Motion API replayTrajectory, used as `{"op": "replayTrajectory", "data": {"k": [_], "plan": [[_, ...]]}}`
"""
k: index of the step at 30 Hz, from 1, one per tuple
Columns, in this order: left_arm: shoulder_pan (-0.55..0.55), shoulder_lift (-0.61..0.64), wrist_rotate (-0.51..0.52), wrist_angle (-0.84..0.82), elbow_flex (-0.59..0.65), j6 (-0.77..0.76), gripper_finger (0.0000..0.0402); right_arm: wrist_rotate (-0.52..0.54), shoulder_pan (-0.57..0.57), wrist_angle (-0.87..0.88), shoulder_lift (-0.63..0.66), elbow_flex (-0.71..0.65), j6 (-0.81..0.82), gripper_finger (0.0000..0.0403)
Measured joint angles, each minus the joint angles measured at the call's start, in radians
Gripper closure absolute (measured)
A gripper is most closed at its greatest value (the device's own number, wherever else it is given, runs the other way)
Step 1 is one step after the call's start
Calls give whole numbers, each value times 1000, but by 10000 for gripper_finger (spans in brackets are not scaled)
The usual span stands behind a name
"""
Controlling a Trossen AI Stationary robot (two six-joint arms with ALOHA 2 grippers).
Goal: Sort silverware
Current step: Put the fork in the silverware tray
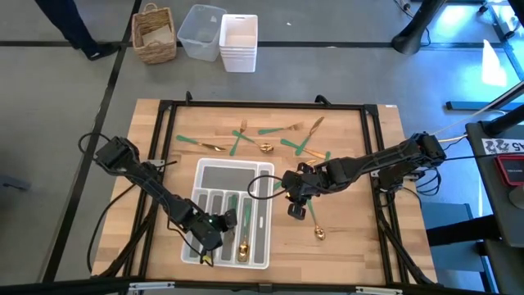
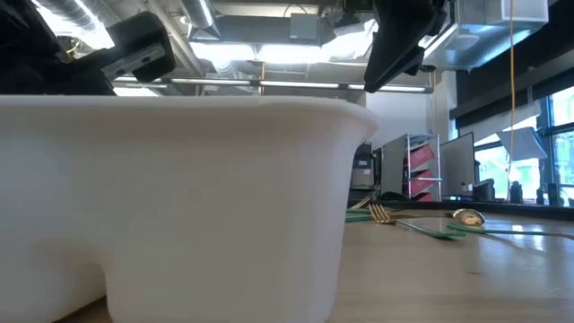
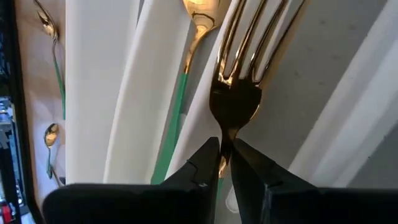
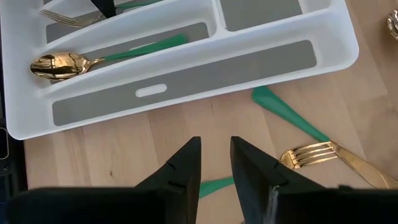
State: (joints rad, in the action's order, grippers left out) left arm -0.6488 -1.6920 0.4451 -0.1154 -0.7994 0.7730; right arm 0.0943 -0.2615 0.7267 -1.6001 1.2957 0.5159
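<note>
The white organizer tray (image 1: 260,215) lies mid-table. My left gripper (image 1: 214,226) hovers over its near end, shut on a gold fork (image 3: 239,62) above a long compartment. A gold spoon with a green handle (image 3: 177,118) lies in the neighbouring compartment. My right gripper (image 4: 214,163) is open just right of the tray, high over the wood; a green handle (image 4: 214,185) shows on the table through the gap between its fingers. A fork (image 4: 317,154) and another green handle (image 4: 287,113) lie ahead of it. More silverware (image 1: 246,141) lies scattered toward the far edge. My left gripper pinches the fork's slim gold neck (image 3: 225,142), just behind the head, between its two fingertips. The fingers lie along the fork, whose tines point away from the wrist. The fork runs along the tray's compartment; whether it rests on the floor I cannot tell.
A spoon (image 1: 318,233) lies right of the tray near my right gripper. Two spoons (image 3: 51,134) lie on the wood beside the tray. In the low view the tray's wall (image 2: 179,206) fills the foreground, with a fork (image 2: 382,213) and spoon (image 2: 468,216) beyond. A basket and bins (image 1: 237,41) stand on the floor past the table.
</note>
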Motion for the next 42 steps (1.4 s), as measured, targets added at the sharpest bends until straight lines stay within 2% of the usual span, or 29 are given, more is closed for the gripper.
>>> {"op": "replayTrajectory", "data": {"k": [8,18,25,35,42], "plan": [[-6,0,6,2,0,-70,359,0,0,0,0,0,0,315],[-8,5,3,5,-1,-64,285,-1,0,0,0,0,16,315],[-39,57,-24,-14,5,-37,292,16,0,-7,-4,-10,238,315],[-63,137,19,-9,5,-169,295,23,0,-21,-96,-79,455,315],[-60,239,82,-10,3,-331,295,112,14,-18,-177,-89,545,315]]}}
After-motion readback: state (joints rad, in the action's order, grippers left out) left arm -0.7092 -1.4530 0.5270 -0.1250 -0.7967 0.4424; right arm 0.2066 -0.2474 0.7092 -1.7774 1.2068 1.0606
